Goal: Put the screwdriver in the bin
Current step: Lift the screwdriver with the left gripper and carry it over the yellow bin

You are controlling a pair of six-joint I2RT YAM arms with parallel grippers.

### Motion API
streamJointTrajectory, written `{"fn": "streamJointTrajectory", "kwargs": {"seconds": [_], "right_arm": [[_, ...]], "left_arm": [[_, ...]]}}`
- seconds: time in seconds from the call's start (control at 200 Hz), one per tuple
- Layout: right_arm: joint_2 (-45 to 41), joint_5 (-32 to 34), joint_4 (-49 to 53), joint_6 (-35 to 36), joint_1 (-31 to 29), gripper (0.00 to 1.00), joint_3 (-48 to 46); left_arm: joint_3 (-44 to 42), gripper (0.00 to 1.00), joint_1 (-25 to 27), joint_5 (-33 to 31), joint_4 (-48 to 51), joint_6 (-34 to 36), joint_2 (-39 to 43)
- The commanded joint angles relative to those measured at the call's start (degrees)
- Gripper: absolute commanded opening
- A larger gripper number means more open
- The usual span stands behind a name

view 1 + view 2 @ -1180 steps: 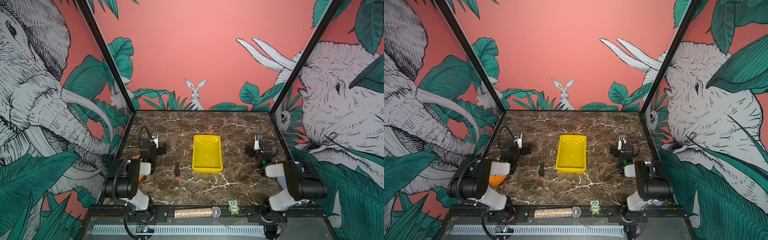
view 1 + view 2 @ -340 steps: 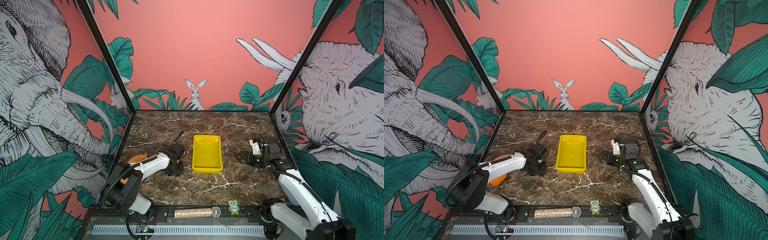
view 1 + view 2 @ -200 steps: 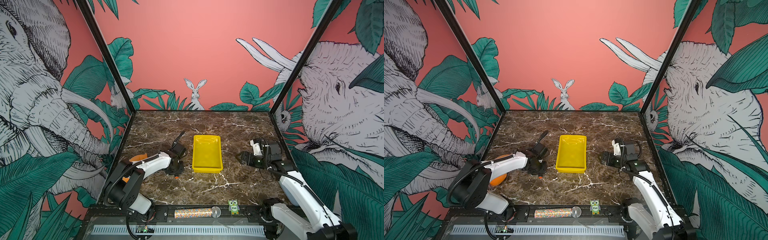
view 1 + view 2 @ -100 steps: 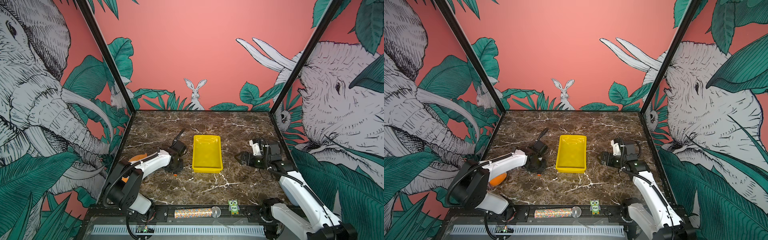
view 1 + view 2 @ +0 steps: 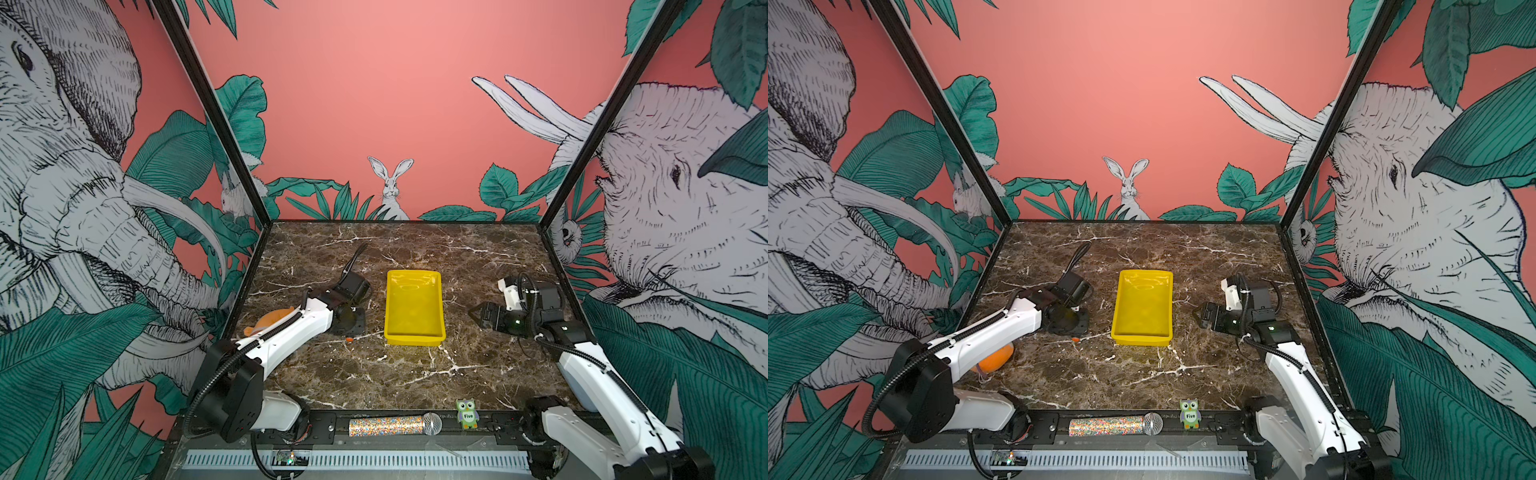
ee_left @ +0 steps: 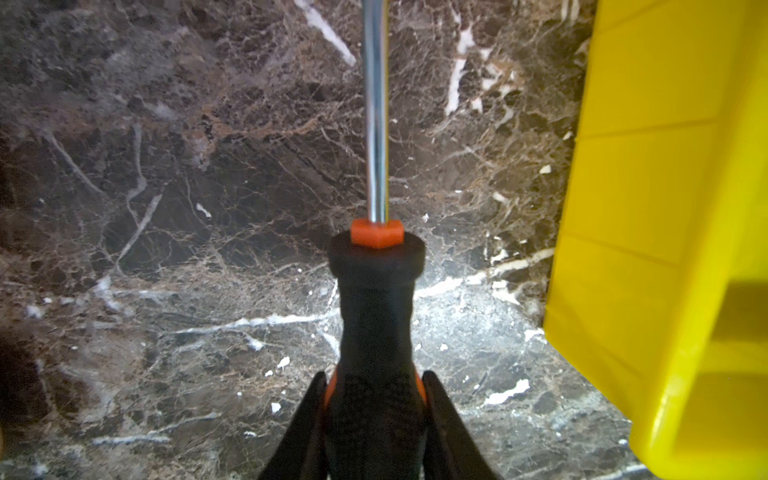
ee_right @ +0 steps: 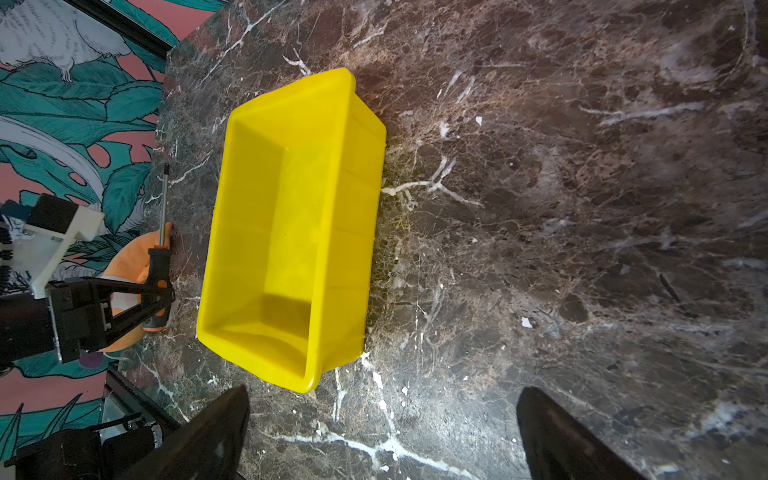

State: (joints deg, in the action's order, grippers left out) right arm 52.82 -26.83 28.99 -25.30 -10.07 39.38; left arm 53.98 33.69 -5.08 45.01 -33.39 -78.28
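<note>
Left end effector (image 6: 374, 382) is clamped tight on the screwdriver (image 6: 376, 316), one black finger pressed to each side of the black handle, orange trim showing right at the pinch. The thin metal shaft runs straight out ahead of the fingers over the dark marble counter (image 5: 374, 374). From the right wrist view the grip is plain to see: the fingers squeeze the lower half of the handle, and the shaft points toward the back wall, parallel to the long left wall of the yellow bin (image 5: 413, 305). So the screwdriver is just beside the bin on its left, outside it, not touching the wall. It hangs clear of the counter, not resting on it. In both top views only the orange end cap peeks out from under the left wrist, toward the front of the counter. Over on the other side, the right end effector (image 7: 383, 390) has its fingers spread wide, gripping nothing, aimed at the bin's right wall and well apart from it. An orange object (image 5: 994, 359) lies partly hidden beneath the left arm. Along the front rail lie a glittery microphone (image 5: 390, 426) and, just beside its mesh head, a little green owl figure (image 5: 468, 413).
</note>
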Motion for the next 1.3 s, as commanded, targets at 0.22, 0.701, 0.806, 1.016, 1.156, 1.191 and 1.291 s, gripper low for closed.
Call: {"fn": "streamJointTrajectory", "kwargs": {"seconds": [0.22,0.701,0.806,1.016,1.156,1.191,1.291], "right_arm": [[-0.7,-1.3,-0.7,-0.5,0.2,1.00,0.2],[-2.7,-2.3,2.8,0.7,0.4,1.00,1.7],[-3.1,-4.3,2.7,1.8,0.4,1.00,1.5],[-3.2,-7.3,-0.2,1.0,0.4,1.00,0.3],[-2.9,-8.2,-1.2,0.8,0.4,1.00,-0.4],[-3.0,-8.6,-1.4,0.7,0.4,1.00,-0.5],[-3.2,-9.9,-1.6,0.8,0.5,1.00,-0.4]], "left_arm": [[13.5,0.00,6.0,-3.0,4.4,1.8,0.9],[30.9,0.00,17.4,5.4,2.8,6.6,-20.7],[30.0,0.00,17.6,5.7,1.5,6.8,-22.7],[27.7,0.00,17.6,5.3,-1.3,6.6,-25.5],[26.8,0.00,17.6,5.1,-4.1,7.2,-27.5],[26.8,0.00,17.6,4.9,-4.4,7.1,-28.0],[26.5,0.00,17.6,4.3,-5.5,6.6,-29.6]]}}
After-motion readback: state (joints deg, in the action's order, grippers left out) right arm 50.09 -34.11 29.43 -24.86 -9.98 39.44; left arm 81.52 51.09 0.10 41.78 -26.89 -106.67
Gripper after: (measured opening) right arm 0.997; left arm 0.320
